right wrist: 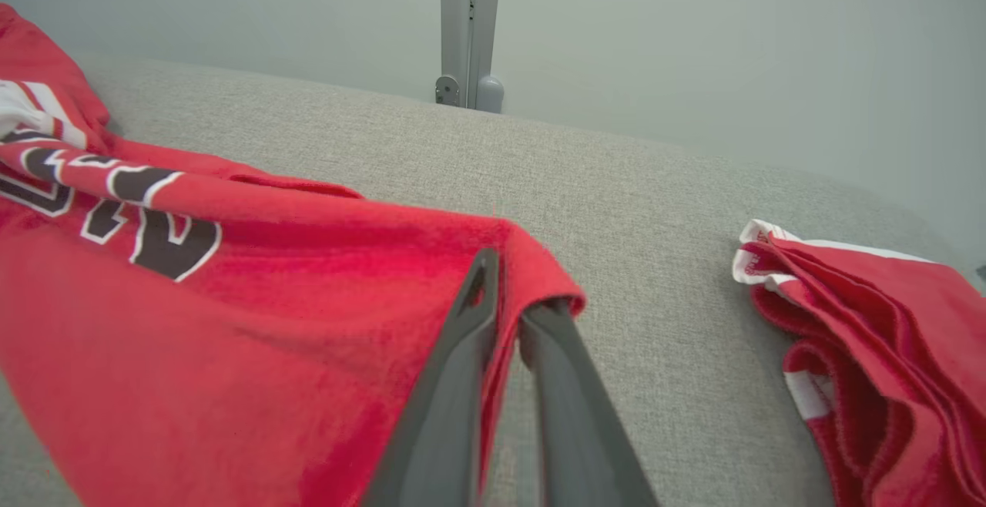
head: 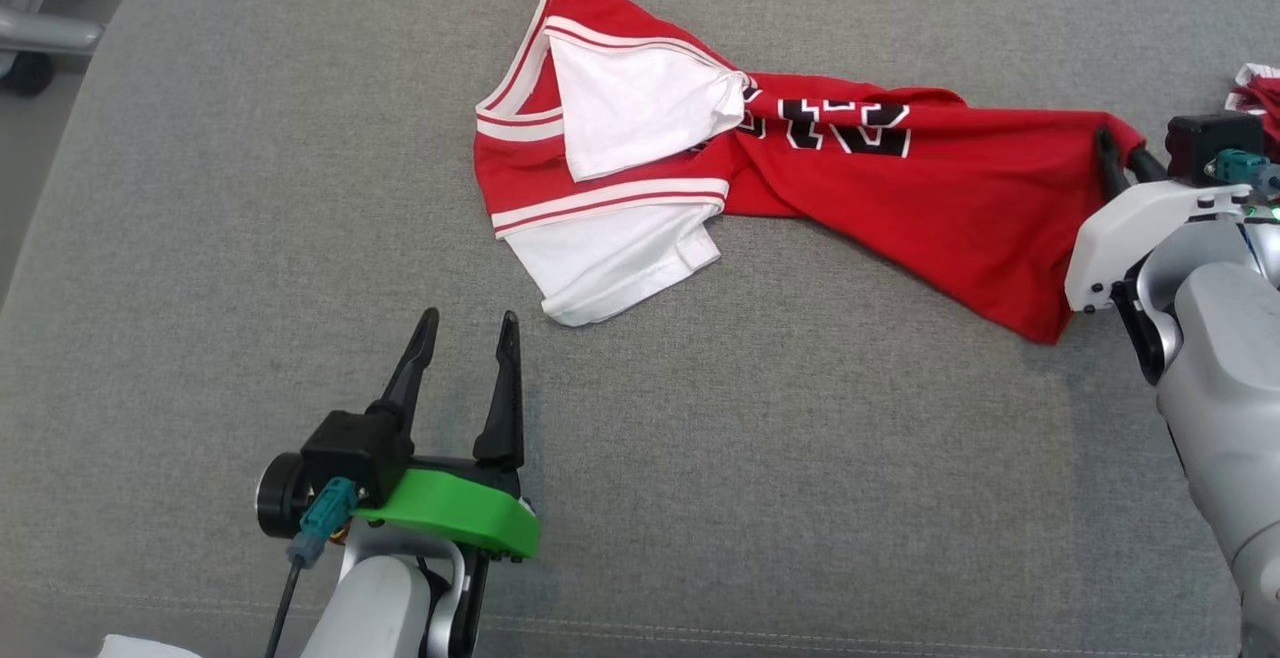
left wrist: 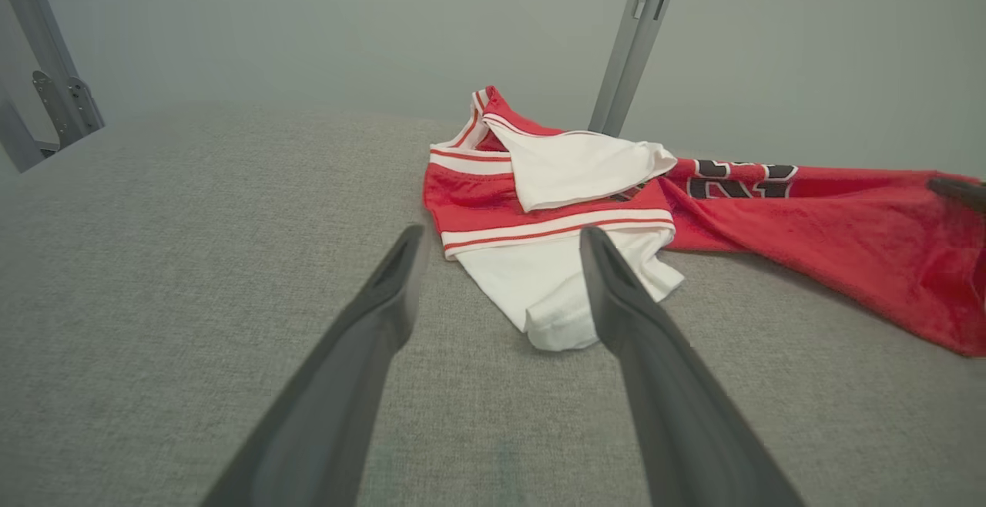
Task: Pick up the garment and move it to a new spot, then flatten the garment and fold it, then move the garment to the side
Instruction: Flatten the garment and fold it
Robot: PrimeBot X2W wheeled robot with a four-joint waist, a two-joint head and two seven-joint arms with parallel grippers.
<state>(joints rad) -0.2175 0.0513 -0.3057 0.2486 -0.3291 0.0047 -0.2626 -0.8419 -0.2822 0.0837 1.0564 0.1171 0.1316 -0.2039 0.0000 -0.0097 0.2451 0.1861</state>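
Note:
A red and white garment [head: 800, 168] with black lettering lies crumpled across the grey cushion [head: 250, 238], white sleeves to the left and red body stretched to the right. My right gripper [head: 1120, 153] is shut on the garment's red hem corner [right wrist: 531, 276] at the far right, holding it slightly raised. In the left wrist view the garment [left wrist: 585, 206] lies just beyond my open left gripper [left wrist: 501, 241]. That left gripper [head: 468, 323] hovers over bare cushion, a little short of the white sleeve [head: 610, 263], touching nothing.
A second folded red and white cloth [right wrist: 870, 345] lies at the cushion's right end, close to my right arm [head: 1220, 338]. Grey metal frame posts [left wrist: 635, 37] stand behind the cushion. The cushion's left edge drops to the floor and a wheeled base [head: 30, 68].

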